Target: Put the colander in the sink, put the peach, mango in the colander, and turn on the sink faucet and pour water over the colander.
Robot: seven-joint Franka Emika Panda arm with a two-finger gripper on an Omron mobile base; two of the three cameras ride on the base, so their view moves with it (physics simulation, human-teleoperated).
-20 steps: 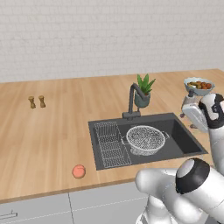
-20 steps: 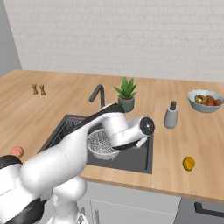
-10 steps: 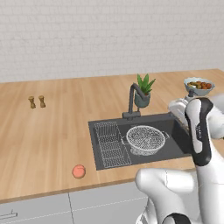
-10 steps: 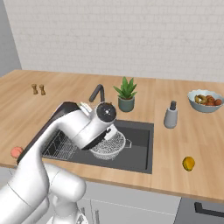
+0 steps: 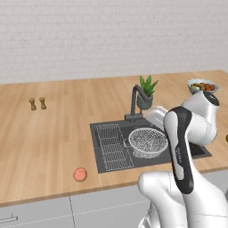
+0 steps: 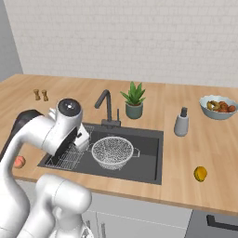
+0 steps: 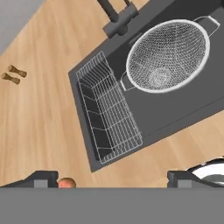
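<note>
The silver mesh colander (image 5: 148, 141) (image 6: 112, 151) (image 7: 168, 54) stands upright and empty in the dark sink (image 5: 99, 143) (image 6: 148, 162) (image 7: 175, 118), to the right of the wire rack (image 7: 109, 118). The peach (image 5: 80, 174) (image 6: 19, 161) (image 7: 65, 183) lies on the counter to the left of the sink's left front corner. On the counter right of the sink lies the mango (image 6: 200, 173). The faucet (image 5: 136, 101) (image 6: 106, 106) rises behind the basin. My gripper (image 7: 113, 180) hangs open and empty above the sink's left front corner, with the peach well below and to the left.
A potted plant (image 5: 146, 91) (image 6: 134, 100) stands by the faucet. A soap dispenser (image 6: 181, 123) and a fruit bowl (image 6: 218, 107) sit on the right counter. Two small shakers (image 5: 37, 103) (image 7: 13, 74) are far left. My arm arches over the sink's front.
The arm has swung from the right side of the counter leftward across the sink, carrying the open gripper to the left end. The colander and both fruits have stayed put.
</note>
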